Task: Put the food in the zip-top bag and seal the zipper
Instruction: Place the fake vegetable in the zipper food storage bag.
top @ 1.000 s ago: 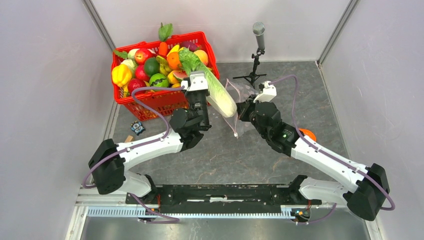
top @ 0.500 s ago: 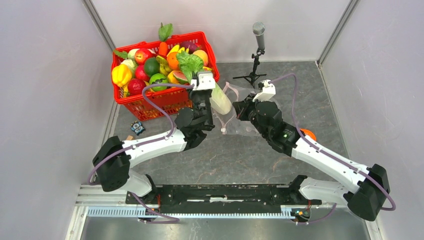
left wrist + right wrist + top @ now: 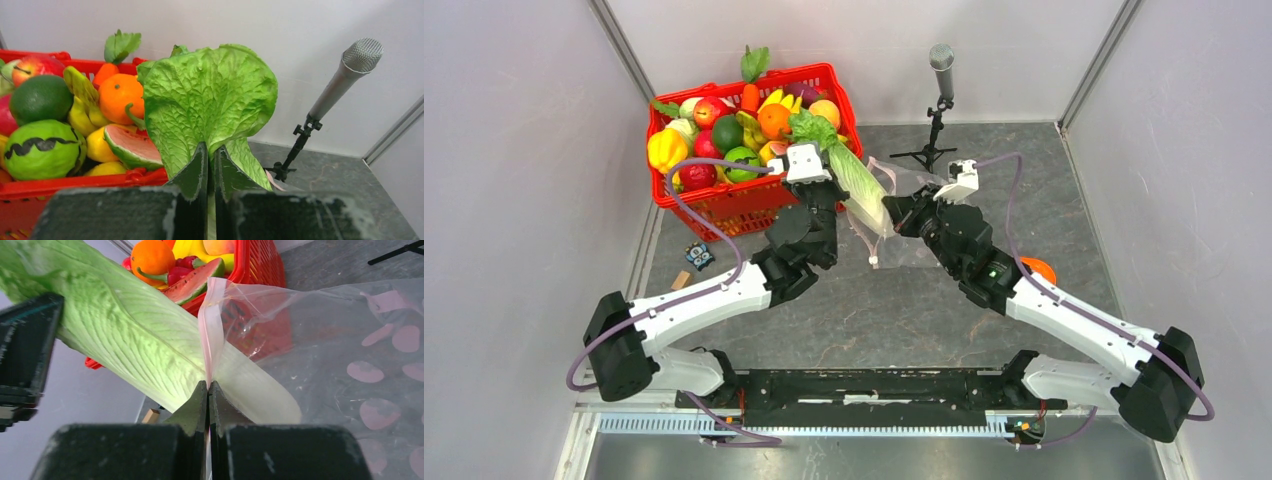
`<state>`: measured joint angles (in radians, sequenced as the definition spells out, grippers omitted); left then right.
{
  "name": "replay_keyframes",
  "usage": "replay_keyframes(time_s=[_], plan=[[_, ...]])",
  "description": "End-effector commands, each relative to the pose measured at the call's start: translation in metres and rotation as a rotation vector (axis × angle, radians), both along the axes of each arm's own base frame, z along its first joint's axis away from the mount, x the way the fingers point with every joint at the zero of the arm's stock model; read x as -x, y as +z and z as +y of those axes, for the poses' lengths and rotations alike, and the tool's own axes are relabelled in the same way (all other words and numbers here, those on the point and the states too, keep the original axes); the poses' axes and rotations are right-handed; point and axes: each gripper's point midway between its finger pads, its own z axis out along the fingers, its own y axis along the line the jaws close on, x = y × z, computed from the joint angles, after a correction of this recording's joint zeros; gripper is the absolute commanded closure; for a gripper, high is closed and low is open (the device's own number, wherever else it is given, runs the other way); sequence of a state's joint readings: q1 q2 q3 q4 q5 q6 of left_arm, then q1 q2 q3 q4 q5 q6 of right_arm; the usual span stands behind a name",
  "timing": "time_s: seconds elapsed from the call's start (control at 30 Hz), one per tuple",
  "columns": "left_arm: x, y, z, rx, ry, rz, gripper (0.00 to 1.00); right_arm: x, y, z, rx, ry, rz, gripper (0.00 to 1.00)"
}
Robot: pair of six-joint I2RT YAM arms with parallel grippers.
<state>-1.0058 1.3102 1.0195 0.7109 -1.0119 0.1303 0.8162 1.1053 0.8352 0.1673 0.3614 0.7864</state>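
My left gripper (image 3: 826, 176) (image 3: 211, 150) is shut on the long white-green cabbage (image 3: 856, 180) (image 3: 210, 95), held above the table with its white end pointing right. That white end sits inside the mouth of the clear zip-top bag (image 3: 914, 215) (image 3: 350, 355), as the right wrist view shows (image 3: 150, 345). My right gripper (image 3: 892, 212) (image 3: 208, 386) is shut on the bag's pink zipper strip (image 3: 212, 325) and holds the mouth up. The watermelon slice (image 3: 132, 147), an orange (image 3: 118, 95) and the yellow pepper (image 3: 666, 150) lie in the red basket (image 3: 734, 200).
The red mesh basket stands at the back left, full of toy produce. A microphone on a small tripod (image 3: 938, 100) stands at the back, right of the basket. An orange object (image 3: 1038, 268) lies by the right arm. A small item (image 3: 699, 256) lies left of the left arm.
The left gripper has tilted the cabbage and pushed its white end into the bag's mouth. The right gripper has shifted slightly left, still holding the zipper edge up.
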Motion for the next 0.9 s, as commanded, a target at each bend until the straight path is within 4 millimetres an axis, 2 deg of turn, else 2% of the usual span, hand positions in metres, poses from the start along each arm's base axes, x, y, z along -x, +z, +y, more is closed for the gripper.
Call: replay_keyframes(time_s=[0.0, 0.2, 0.4, 0.53, 0.63, 0.7, 0.77, 0.83, 0.87], plan=[[0.000, 0.001, -0.003, 0.194, -0.003, 0.026, 0.98, 0.007, 0.019, 0.007, -0.138, 0.042, -0.046, 1.00], [0.002, -0.019, 0.003, 0.273, 0.018, 0.046, 0.98, 0.016, 0.028, 0.009, -0.193, 0.088, -0.053, 1.00], [0.012, -0.030, -0.009, 0.342, -0.074, 0.066, 0.98, 0.016, 0.029, 0.012, -0.291, 0.128, -0.023, 1.00], [0.022, -0.036, -0.021, 0.302, -0.192, 0.081, 0.98, 0.009, 0.035, 0.009, -0.323, 0.136, -0.040, 1.00], [0.027, -0.044, -0.030, 0.234, -0.274, 0.102, 0.98, 0.007, 0.036, 0.006, -0.276, 0.123, -0.059, 1.00], [0.029, -0.044, -0.025, 0.252, -0.255, 0.126, 0.98, 0.007, 0.034, 0.003, -0.241, 0.115, -0.081, 1.00], [0.029, -0.036, -0.024, 0.275, -0.263, 0.111, 0.98, 0.008, 0.028, 0.002, -0.216, 0.130, -0.083, 1.00], [0.031, -0.027, -0.033, 0.252, -0.314, 0.091, 0.97, 0.014, 0.026, 0.008, -0.230, 0.176, -0.092, 1.00], [0.033, -0.023, -0.043, 0.229, -0.365, 0.072, 0.96, 0.018, 0.031, 0.012, -0.257, 0.214, -0.118, 1.00]])
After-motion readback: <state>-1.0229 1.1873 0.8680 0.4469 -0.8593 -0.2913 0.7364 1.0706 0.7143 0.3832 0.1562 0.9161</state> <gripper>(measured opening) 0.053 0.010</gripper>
